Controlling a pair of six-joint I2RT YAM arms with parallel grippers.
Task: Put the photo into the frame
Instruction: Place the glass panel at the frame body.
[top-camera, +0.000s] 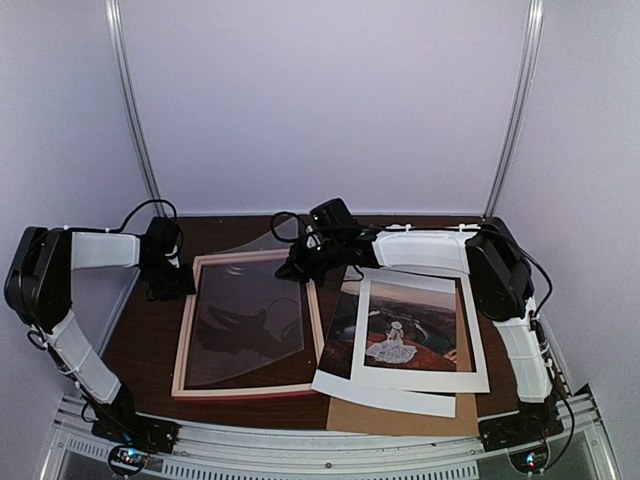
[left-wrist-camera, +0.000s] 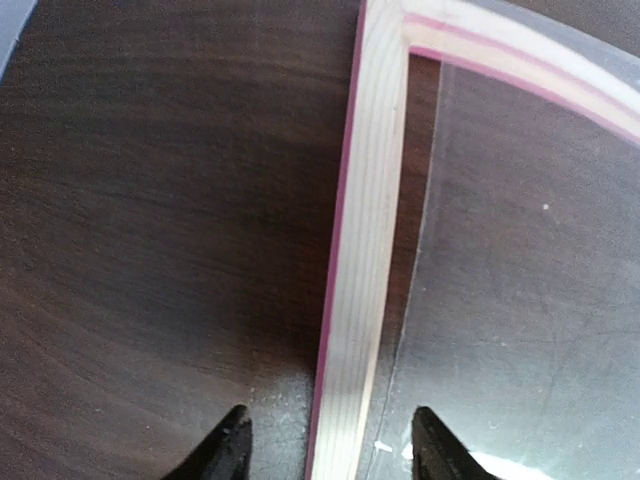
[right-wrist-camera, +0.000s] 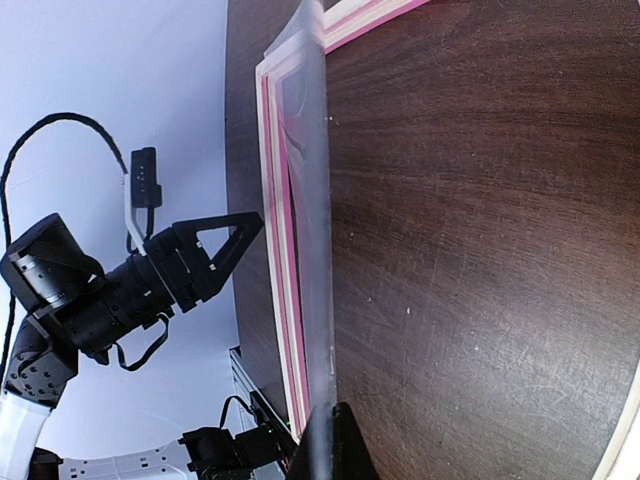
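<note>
The frame (top-camera: 186, 340) lies flat at the table's left-centre, its pink-edged pale wood rail (left-wrist-camera: 365, 250) running up the left wrist view. My left gripper (top-camera: 166, 284) is at the frame's far left corner. It is open (left-wrist-camera: 330, 440), with its fingers on either side of the rail and not touching it. My right gripper (top-camera: 298, 266) is shut (right-wrist-camera: 335, 428) on the right edge of a clear sheet (top-camera: 245, 330). That edge is raised off the frame (right-wrist-camera: 272, 250). The photo (top-camera: 338, 328) lies to the right, partly under a white window mat (top-camera: 475, 350).
A brown backing board (top-camera: 400, 415) lies under the photo near the front edge. The left arm's gripper (right-wrist-camera: 215, 245) shows in the right wrist view beyond the frame. White walls enclose the dark wooden table (top-camera: 150, 340) on three sides.
</note>
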